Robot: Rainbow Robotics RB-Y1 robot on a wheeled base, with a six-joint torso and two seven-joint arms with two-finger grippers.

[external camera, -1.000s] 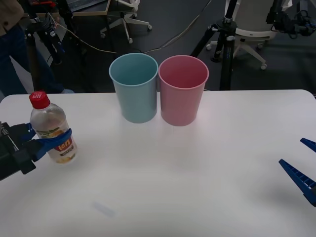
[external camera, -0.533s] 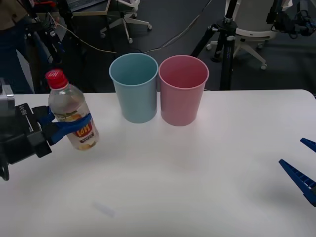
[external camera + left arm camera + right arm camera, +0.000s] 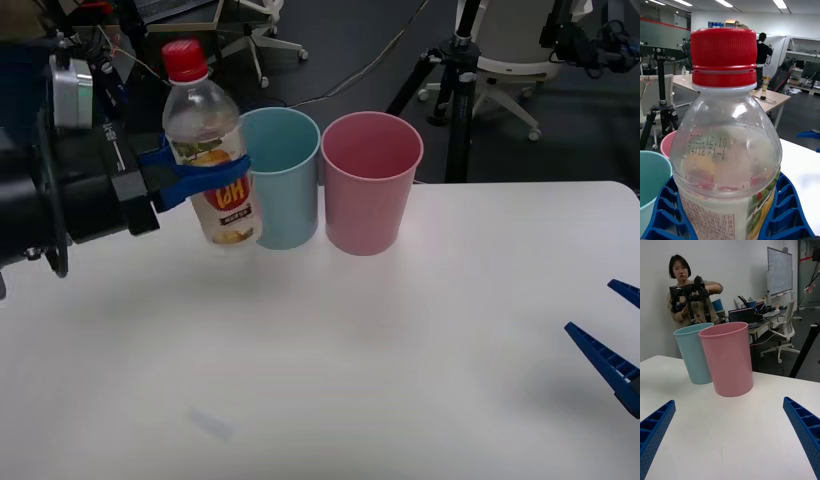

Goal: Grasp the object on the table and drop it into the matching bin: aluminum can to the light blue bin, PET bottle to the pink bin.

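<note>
Bottle (image 3: 210,150) lifted higher, label lettering unreadable

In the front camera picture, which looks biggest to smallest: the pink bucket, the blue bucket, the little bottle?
1. and 2. The pink bin and light blue bin look alike.
3. The PET bottle, held nearer the camera by the left gripper, so its size is unsure.

The left gripper (image 3: 728,217) clasps the PET bottle (image 3: 727,150), red cap (image 3: 723,56) up.

Black bulky left arm (image 3: 60,195), blue ribbed pincer fingers (image 3: 805,431) (perforated faces)
</note>
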